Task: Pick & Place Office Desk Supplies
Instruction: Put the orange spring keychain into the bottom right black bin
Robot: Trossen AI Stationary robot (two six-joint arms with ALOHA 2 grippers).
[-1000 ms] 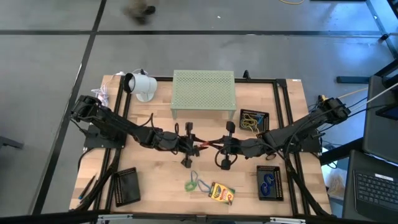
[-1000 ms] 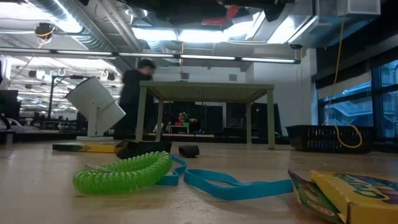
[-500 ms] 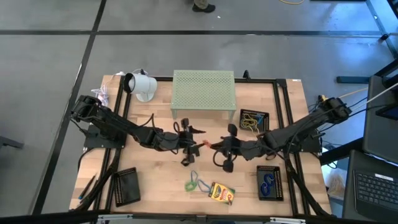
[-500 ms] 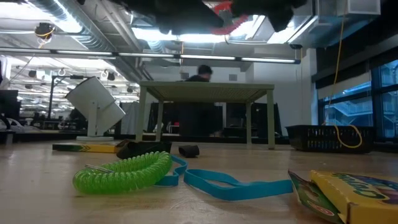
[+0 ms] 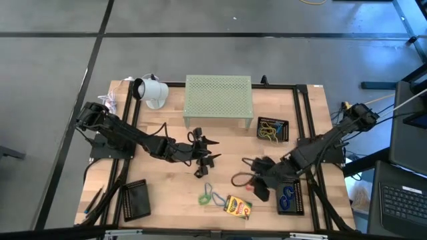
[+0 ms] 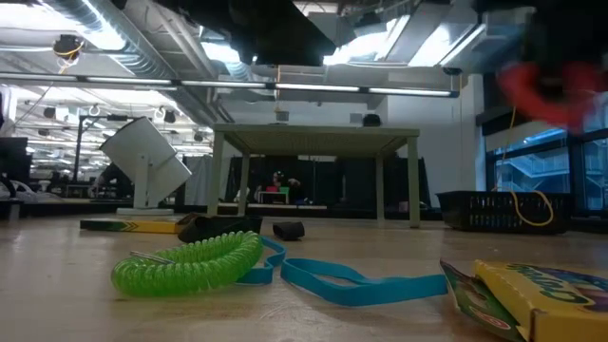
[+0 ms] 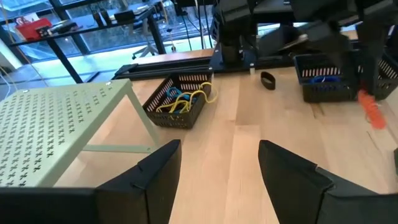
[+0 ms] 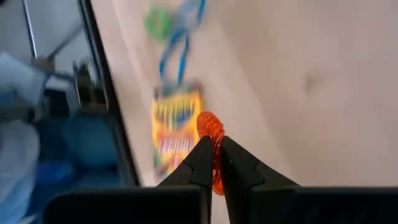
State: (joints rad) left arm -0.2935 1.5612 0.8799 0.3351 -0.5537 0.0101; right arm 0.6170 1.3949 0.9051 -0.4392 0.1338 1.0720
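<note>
Pale green perforated metal stand [image 5: 218, 99] sits at the far middle of the light wooden table [image 5: 167, 193] and serves as the reference point. Left hand [image 5: 208, 151] hangs just in front of the stand's near left corner, its two dark fingers [image 7: 158, 171] spread wide with nothing between them. Right hand [image 5: 255, 181] is well in front of the stand and toward its right side; its fingertips are pinched together on a red-orange coiled rubber-band loop [image 8: 211, 146], held clear of the table surface. Black mesh basket [image 5: 272, 129] with yellow and blue loops lies just right of the stand. A second black basket [image 5: 289, 196] holding a blue loop lies well in front of that, near the table's front right. Green coiled loop [image 5: 205, 199] and blue flat band [image 6: 351, 282] lie together in front of the stand, with a yellow-and-green crayon box [image 5: 238, 207] just beside them to the right. White rounded lamp-like object [image 5: 151, 91] stands left of the stand.
</note>
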